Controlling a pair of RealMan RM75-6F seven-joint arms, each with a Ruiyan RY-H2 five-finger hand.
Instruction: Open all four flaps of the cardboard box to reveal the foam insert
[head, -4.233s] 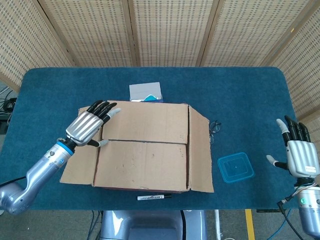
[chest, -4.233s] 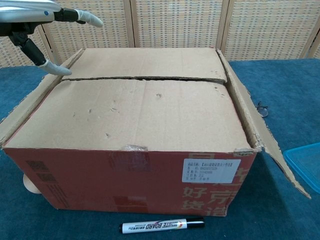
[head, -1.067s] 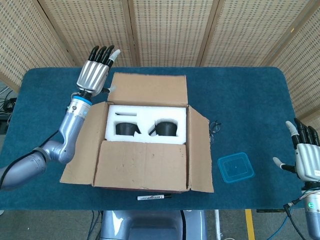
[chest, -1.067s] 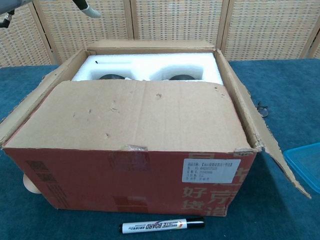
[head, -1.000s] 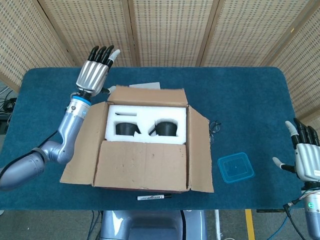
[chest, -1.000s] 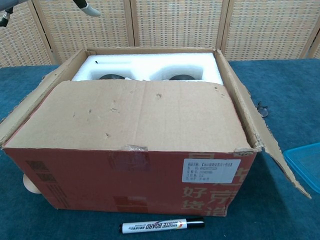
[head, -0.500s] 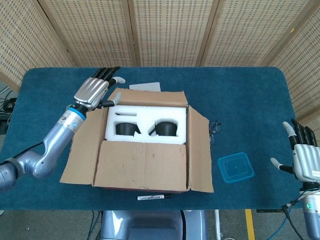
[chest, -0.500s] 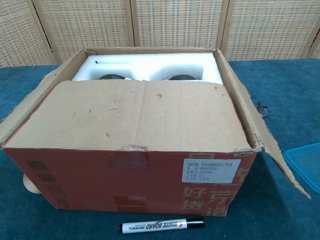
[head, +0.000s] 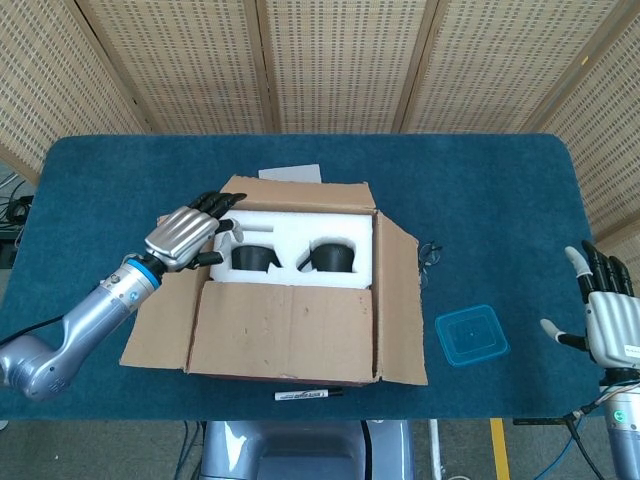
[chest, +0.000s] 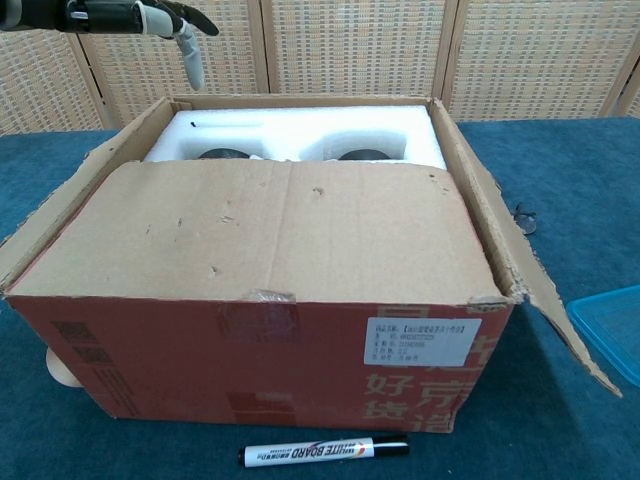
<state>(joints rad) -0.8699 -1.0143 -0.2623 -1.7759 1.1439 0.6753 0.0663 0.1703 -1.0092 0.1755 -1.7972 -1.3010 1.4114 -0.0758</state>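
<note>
Cardboard box: stands near the middle of the blue table, toward the near edge. Red printed front wall with a white label faces the chest camera.

Far flap: folded back, away from the opening.

Near flap: lies flat over the near half of the box, closed.

Left flap and right flap: splayed outward, sloping down from the box's sides.

Foam insert: white, uncovered in the far half of the box; two dark round recesses visible side by side.

Left hand: palm down, above the far left corner of the box, thumb and index finger half closed toward each other, other fingers extended, holding nothing. Fingertips reach over the left edge of the foam insert; whether they touch it cannot be told. In the chest view only the fingers show at top left, above the box.

Right hand: at the right edge of the table, well apart from the box, fingers spread, holding nothing.

Blue lid: flat on the table, right of the box.

Marker: white-board marker on the table just in front of the box's near wall.

Glasses: on the table beside the right flap.

Pale card: partly visible beyond the far flap.
</note>
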